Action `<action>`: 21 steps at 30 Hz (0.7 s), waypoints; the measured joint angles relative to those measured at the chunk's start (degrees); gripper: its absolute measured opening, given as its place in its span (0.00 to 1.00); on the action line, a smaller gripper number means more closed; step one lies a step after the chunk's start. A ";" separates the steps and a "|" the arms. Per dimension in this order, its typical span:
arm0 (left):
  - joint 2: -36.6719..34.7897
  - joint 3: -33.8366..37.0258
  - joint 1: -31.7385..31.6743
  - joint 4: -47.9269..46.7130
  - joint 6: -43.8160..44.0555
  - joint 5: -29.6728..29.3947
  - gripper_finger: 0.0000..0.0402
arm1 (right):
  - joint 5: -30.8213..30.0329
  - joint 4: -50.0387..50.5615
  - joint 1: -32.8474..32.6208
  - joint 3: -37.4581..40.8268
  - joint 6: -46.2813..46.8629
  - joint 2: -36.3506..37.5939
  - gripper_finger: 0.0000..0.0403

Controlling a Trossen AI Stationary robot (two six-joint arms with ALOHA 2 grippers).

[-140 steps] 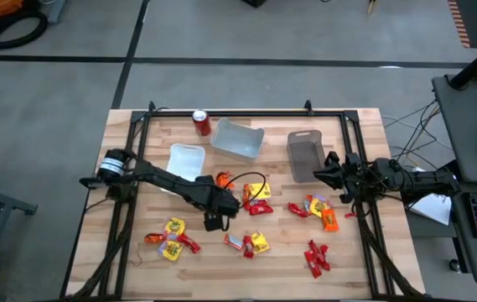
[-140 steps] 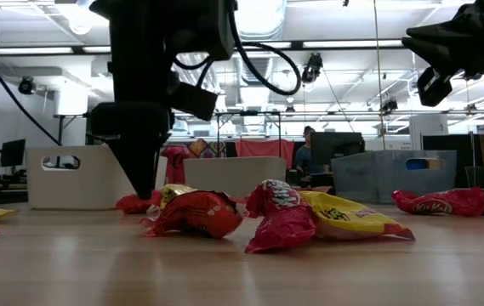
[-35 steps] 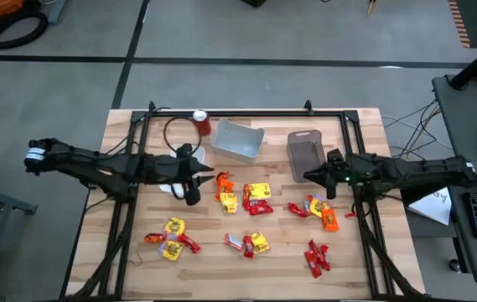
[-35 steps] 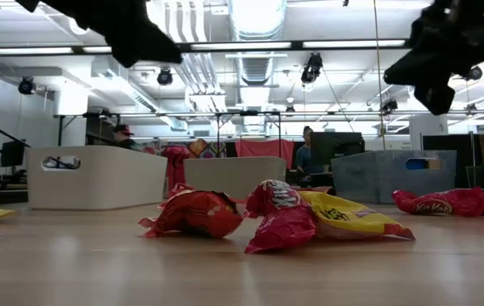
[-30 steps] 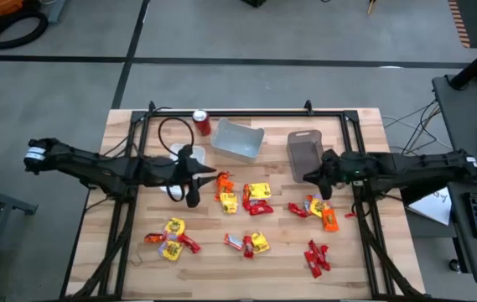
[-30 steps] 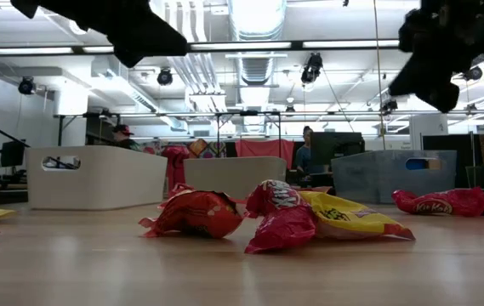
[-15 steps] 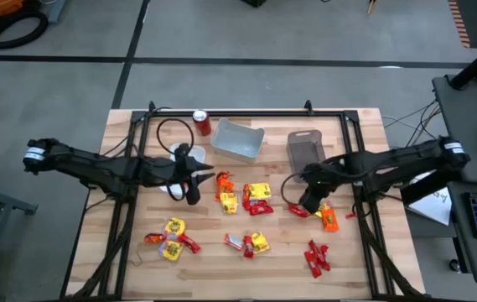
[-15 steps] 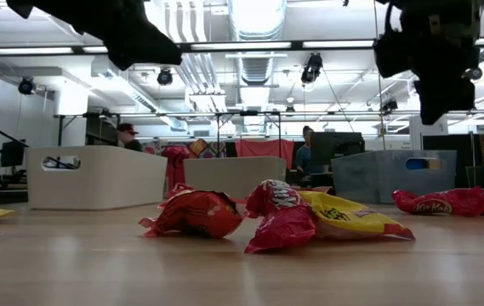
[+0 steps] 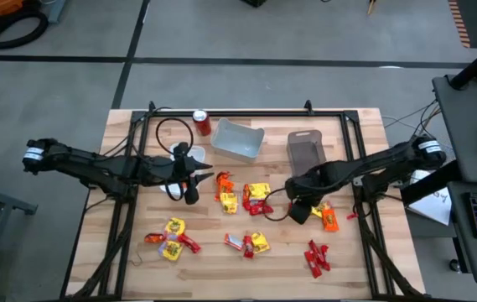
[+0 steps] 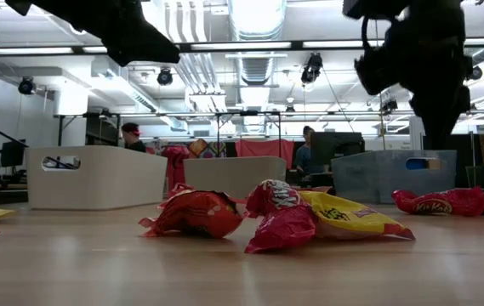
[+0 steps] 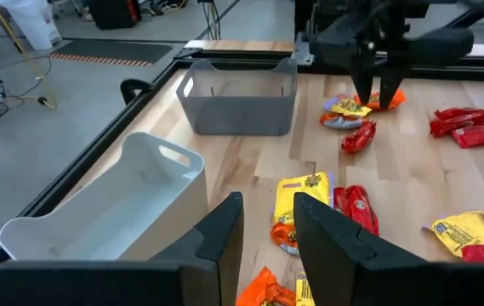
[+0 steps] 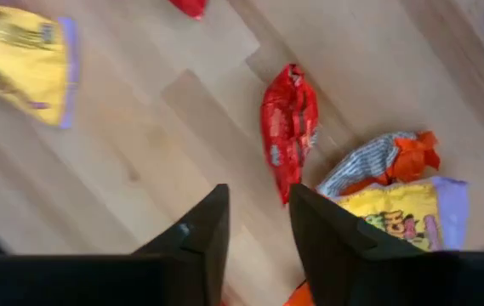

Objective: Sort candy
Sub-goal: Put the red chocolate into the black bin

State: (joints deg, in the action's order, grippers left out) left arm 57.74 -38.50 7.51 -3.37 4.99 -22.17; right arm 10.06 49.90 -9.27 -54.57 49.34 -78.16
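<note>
left gripper (image 9: 191, 185) hung raised just beside the white bin (image 9: 186, 159), near the left end of the candy (image 9: 255, 195) scatter; its fingers (image 11: 224, 229) stood a little apart with nothing between them, so it was empty and waiting. the red soda can (image 9: 201, 122) stood at the far edge, next to the clear bin (image 9: 238, 139). the candy lay loose on the wooden table (image 9: 129, 268) in several small groups in front of the bins, red, yellow and orange wrappers mixed; none could be seen inside a bin. further right, the grey bin (image 9: 305, 154) sat behind the right gripper (image 9: 298, 210), which hung above the board beside a red-wrapped piece (image 12: 288, 127), fingers (image 12: 203, 234) parted and not holding anything. judged step: the right arm's approach to a pick, with sorting mostly undone. next move would call for lowering straight over the red piece so the fingers straddle its narrow width, clear of the orange and yellow wrappers (image 12: 395, 191) just beside it, before closing.
</note>
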 joint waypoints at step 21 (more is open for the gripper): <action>0.08 0.02 0.00 -0.58 0.00 0.02 0.23 | -1.06 -0.81 -1.41 -0.56 -5.92 -14.91 0.33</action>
State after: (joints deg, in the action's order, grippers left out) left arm 57.82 -38.48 7.51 -3.95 4.99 -22.15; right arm 9.00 49.10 -10.68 -55.13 43.42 -93.07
